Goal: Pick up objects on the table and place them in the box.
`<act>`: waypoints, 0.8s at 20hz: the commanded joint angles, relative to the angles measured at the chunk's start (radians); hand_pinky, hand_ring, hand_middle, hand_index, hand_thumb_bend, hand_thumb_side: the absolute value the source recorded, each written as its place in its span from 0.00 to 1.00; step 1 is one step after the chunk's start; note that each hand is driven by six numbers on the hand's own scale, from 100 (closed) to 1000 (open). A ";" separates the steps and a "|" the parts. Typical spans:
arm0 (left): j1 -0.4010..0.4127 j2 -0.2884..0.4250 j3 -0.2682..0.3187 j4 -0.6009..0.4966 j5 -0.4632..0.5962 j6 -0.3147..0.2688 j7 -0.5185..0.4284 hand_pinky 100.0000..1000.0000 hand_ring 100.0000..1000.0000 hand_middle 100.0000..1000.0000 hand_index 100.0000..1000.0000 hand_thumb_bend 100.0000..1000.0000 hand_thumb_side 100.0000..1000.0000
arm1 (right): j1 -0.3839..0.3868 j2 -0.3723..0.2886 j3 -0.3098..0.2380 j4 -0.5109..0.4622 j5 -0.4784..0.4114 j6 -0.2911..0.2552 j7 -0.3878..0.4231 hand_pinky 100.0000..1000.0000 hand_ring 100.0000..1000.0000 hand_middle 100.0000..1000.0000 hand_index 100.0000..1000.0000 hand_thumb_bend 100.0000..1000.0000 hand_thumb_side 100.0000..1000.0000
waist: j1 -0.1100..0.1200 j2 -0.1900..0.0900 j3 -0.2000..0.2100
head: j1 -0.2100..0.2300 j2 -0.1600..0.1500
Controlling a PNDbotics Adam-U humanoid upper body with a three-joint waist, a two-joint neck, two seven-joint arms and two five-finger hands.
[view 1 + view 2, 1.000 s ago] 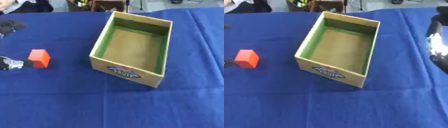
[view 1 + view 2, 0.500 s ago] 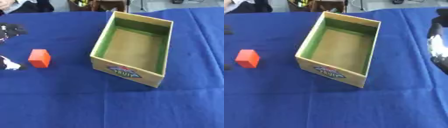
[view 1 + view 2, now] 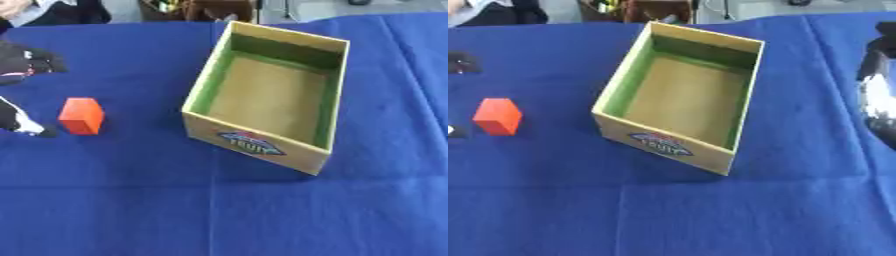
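An orange-red block [image 3: 81,116] stands on the blue cloth, left of the box. The open cardboard box [image 3: 203,90] has green inner walls, a brown floor and a fruit label on its near side; nothing lies inside. My left hand [image 3: 24,61] shows at the left edge, open. Its dark fingers hang above and left of the block, and its thumb [image 3: 19,121] lies just left of the block, close to it. Part of my right arm [image 3: 880,85], black and silver, shows at the right edge, well away from the box; its fingers are hidden.
The blue cloth [image 3: 219,210] covers the whole table, with a crease running across the near part. At the far edge stand dark items [image 3: 188,7] and a person's sleeve [image 3: 31,10].
My left hand's fingers have dropped slightly toward the block. The block and the box stay where they were.
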 commanded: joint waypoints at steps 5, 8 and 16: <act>-0.056 -0.009 -0.009 0.024 0.017 -0.009 -0.120 0.83 0.89 0.94 1.00 0.63 0.69 | -0.007 -0.010 -0.003 -0.015 0.004 0.000 0.003 0.70 0.63 0.57 0.77 0.00 0.55 | 0.002 -0.015 -0.007 | 0.007 -0.007; -0.067 -0.031 -0.005 0.044 0.034 0.003 -0.151 0.80 0.87 0.87 1.00 0.61 0.69 | -0.008 -0.006 -0.002 -0.015 0.003 0.000 0.004 0.70 0.63 0.57 0.77 0.00 0.55 | 0.002 -0.012 -0.010 | 0.008 -0.010; -0.081 -0.070 0.002 0.109 0.062 0.025 -0.154 0.74 0.82 0.77 0.98 0.54 0.67 | -0.008 0.001 -0.003 -0.015 0.004 0.002 0.007 0.70 0.63 0.57 0.77 0.00 0.55 | 0.003 -0.004 -0.016 | 0.012 -0.014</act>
